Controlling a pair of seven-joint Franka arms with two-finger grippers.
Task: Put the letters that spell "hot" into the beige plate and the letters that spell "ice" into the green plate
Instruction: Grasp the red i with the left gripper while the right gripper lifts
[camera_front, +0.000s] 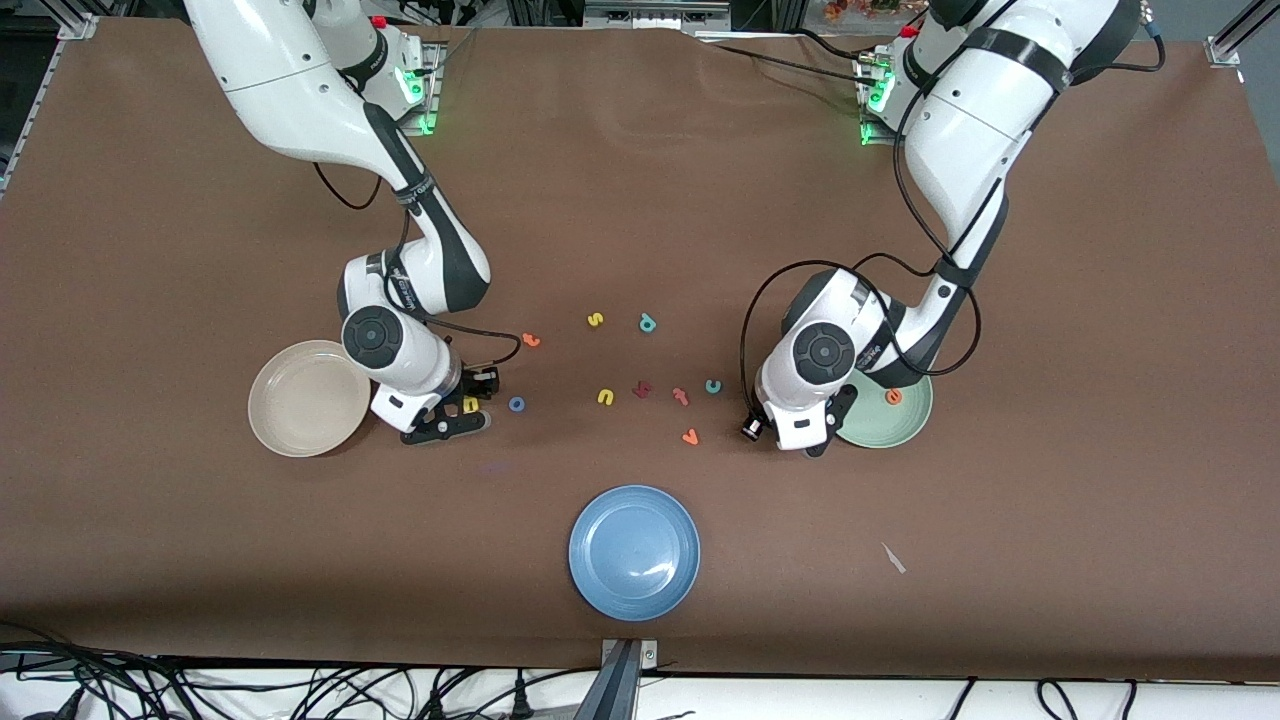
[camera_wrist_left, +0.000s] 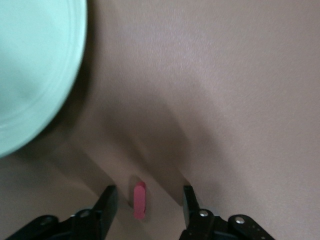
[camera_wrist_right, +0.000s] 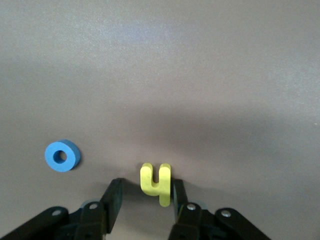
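While the front view has the right hand (camera_front: 462, 405) low by the beige plate (camera_front: 300, 420) and the left hand (camera_front: 790, 432) by the green plate (camera_front: 905, 425), the wrist views show both half-open, straddling the yellow "h" (camera_wrist_right: 156, 182) and red "i" (camera_wrist_left: 140, 200), so squeezing looks next.

Both arms reaching low to the table, right gripper (camera_wrist_right: 145, 197) part-open, left gripper (camera_wrist_left: 145, 202) apparently part-open too

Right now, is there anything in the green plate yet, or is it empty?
Not empty: the orange e lies in the green plate, near its middle. The left arm covers part of the plate, so more there cannot be told.
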